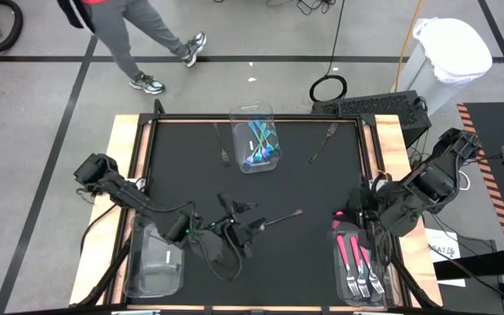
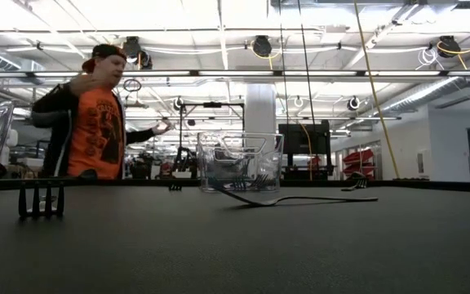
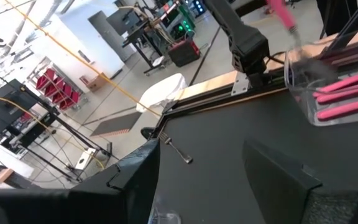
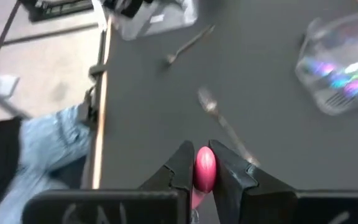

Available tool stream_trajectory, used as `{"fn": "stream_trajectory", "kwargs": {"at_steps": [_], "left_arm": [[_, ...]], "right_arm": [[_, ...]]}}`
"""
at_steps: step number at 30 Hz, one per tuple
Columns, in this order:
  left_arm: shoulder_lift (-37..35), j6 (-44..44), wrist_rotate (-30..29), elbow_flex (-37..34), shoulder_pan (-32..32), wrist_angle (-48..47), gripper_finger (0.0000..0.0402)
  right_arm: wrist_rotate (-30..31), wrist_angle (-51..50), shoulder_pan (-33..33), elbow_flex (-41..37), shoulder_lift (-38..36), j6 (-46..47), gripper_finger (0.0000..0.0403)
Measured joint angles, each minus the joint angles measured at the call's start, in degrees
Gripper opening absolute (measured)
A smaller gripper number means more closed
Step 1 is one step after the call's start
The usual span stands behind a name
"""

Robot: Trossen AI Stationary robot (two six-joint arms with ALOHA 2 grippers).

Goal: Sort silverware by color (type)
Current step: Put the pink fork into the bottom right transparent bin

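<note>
Above the pink bin, right claw clamping pink utensil

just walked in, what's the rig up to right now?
It's sorting silverware by colour into clear bins. The right gripper is shut on a pink-handled utensil, over the table's right side by the bin of pink ones. The left gripper is open and empty, high over the mat near a dark fork. The teal-handled pieces sit in the bin at the back. Two more dark forks still lie loose near it. The bin at front left looks empty.
</note>
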Motion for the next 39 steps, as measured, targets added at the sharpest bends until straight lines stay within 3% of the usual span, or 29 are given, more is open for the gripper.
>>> {"fn": "stream_trajectory", "kwargs": {"at_steps": [10, 26, 39], "left_arm": [[0.02, -1.51, 0.04, 0.0, 0.04, -0.94, 0.0227], [0.04, -1.72, 0.35, 0.0, 0.05, -2.75, 0.0228], [0.06, -3.18, 1.71, 0.0, 0.81, -2.9, 0.0228]], "right_arm": [[-8.43, -3.13, 3.5, 0.0, 0.0, 7.05, 0.0032], [-2.24, -13.82, 15.63, -0.1, -0.02, 21.76, 0.0031], [-0.6, -13.49, 20.98, -8.57, -0.04, 29.23, 0.0035]]}}
